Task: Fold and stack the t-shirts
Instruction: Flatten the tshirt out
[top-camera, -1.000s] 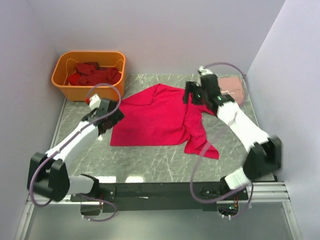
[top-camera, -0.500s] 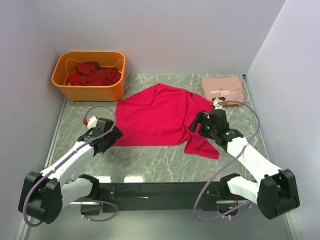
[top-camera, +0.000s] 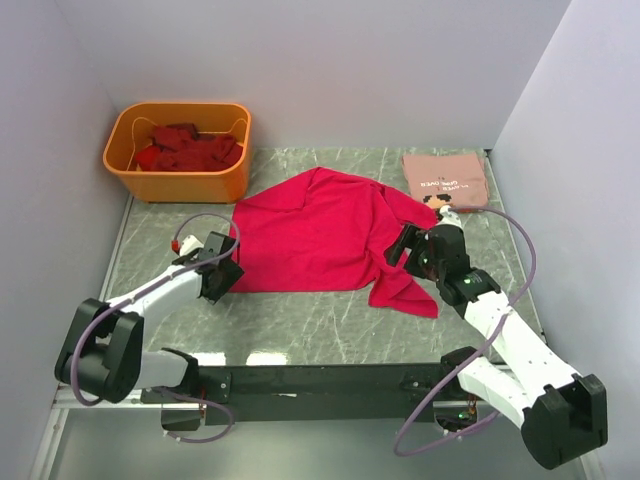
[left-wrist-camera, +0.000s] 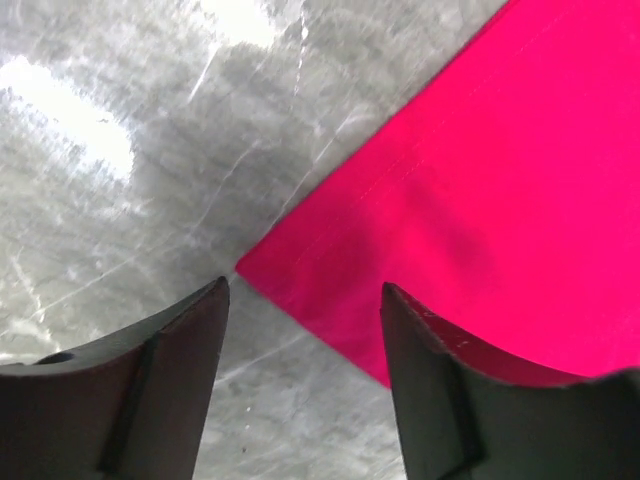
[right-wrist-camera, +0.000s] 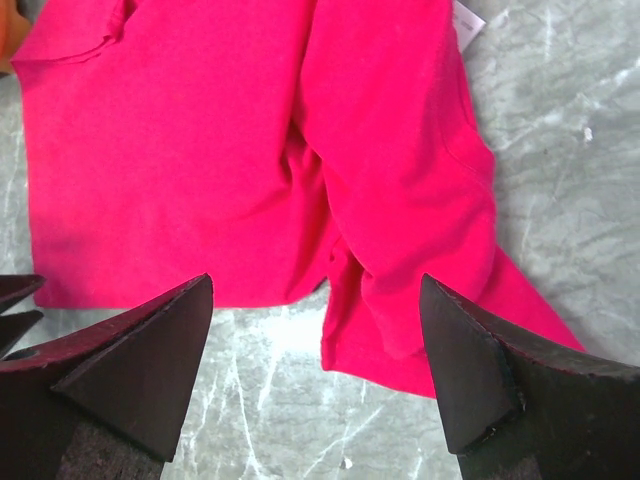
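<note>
A bright crimson-pink t-shirt (top-camera: 320, 235) lies spread on the marble table, its right side bunched into folds (right-wrist-camera: 400, 200). My left gripper (top-camera: 222, 275) sits low at the shirt's near-left corner (left-wrist-camera: 300, 270). That left gripper (left-wrist-camera: 300, 300) is open, one finger over bare table and the other over the cloth. My right gripper (top-camera: 410, 245) hovers over the bunched right edge. It (right-wrist-camera: 315, 285) is open and holds nothing. A folded salmon-pink t-shirt (top-camera: 446, 180) with a small print lies at the back right. Dark red t-shirts (top-camera: 190, 150) fill the tub.
An orange plastic tub (top-camera: 130, 175) stands at the back left corner. Walls close in the table on the left, back and right. A black rail (top-camera: 330, 380) with both arm bases runs along the near edge.
The right arm swung from the back right, by the salmon shirt, to the crimson shirt's bunched right side. The left gripper dropped toward the shirt's near-left corner and its jaws narrowed.
</note>
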